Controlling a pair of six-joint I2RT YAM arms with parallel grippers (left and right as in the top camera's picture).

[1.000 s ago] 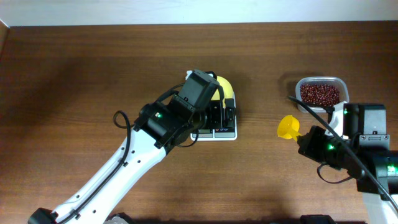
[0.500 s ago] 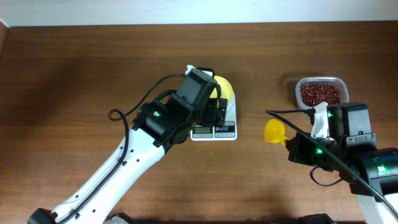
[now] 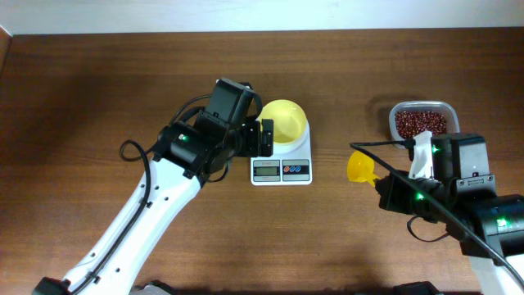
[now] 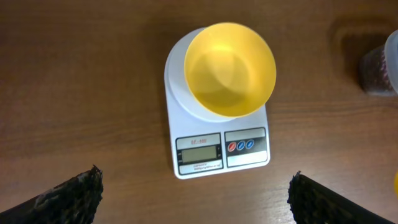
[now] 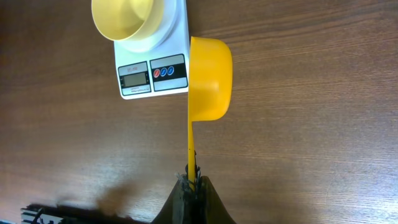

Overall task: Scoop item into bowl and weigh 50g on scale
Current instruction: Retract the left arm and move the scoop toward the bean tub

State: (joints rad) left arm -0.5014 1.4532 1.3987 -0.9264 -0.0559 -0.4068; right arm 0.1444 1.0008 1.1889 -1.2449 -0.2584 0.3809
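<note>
The bowl (image 3: 284,121) sits empty on the scale (image 3: 281,170) for filling, left fingers (image 4: 68,196) spread beside it, right fingers (image 5: 202,193) pinching the scoop (image 3: 360,166) handle right of it.

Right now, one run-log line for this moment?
bowl empty on scale | left end effector open, empty | right end effector shut on scoop | beans in container

Left hand (image 3: 266,138) is spread wide, right hand (image 5: 191,182) clamped tight.
</note>
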